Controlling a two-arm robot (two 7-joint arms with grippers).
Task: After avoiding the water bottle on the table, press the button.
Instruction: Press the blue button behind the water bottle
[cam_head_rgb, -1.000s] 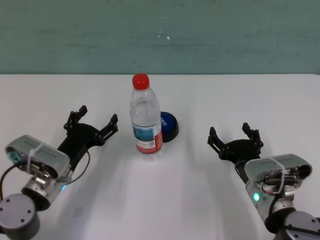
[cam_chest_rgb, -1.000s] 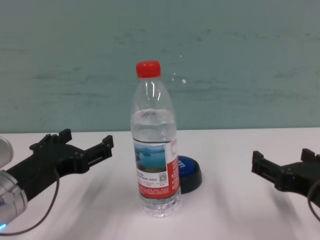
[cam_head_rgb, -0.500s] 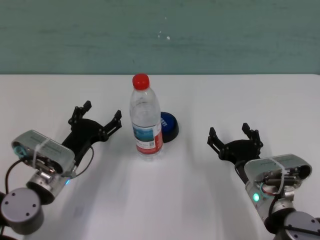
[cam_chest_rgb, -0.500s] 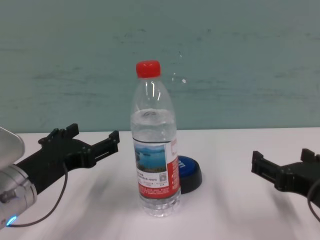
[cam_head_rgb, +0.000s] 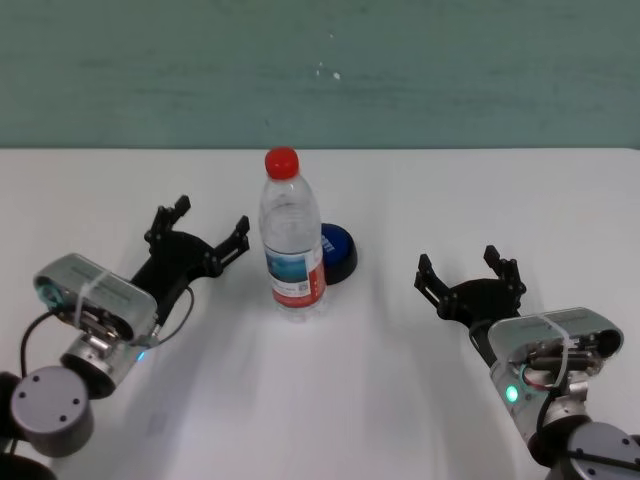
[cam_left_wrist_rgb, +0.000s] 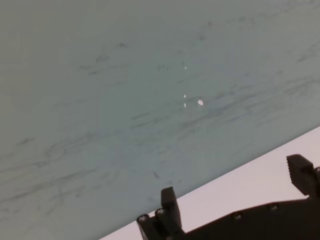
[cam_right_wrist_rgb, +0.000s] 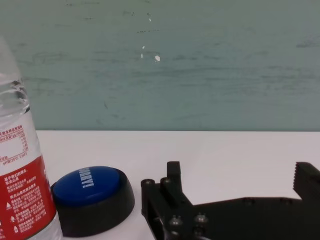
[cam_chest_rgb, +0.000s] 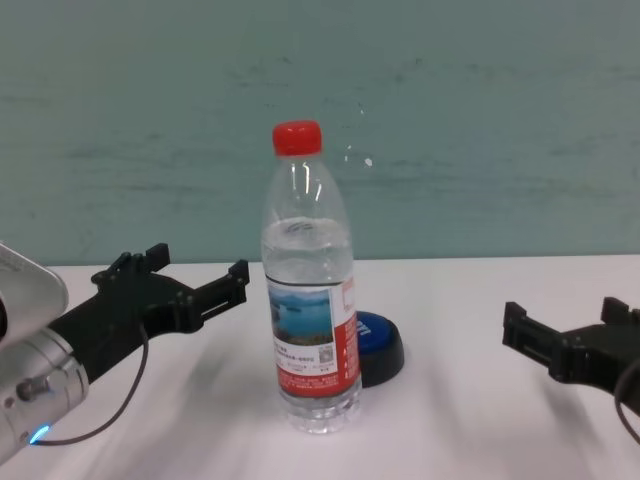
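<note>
**One bottle, one button, two grippers above the table**

The left gripper (cam_head_rgb: 198, 225) is hovering just left of the bottle (cam_head_rgb: 292, 240), fingers spread apart and holding nothing. One bottle is standing upright near the middle of the white table (cam_head_rgb: 420, 190) — red cap on top. One blue button (cam_head_rgb: 337, 253) is sitting just behind it to the right, partly hidden. The right gripper (cam_head_rgb: 468, 273) is hovering well to the right — fingers also apart, empty.
</note>
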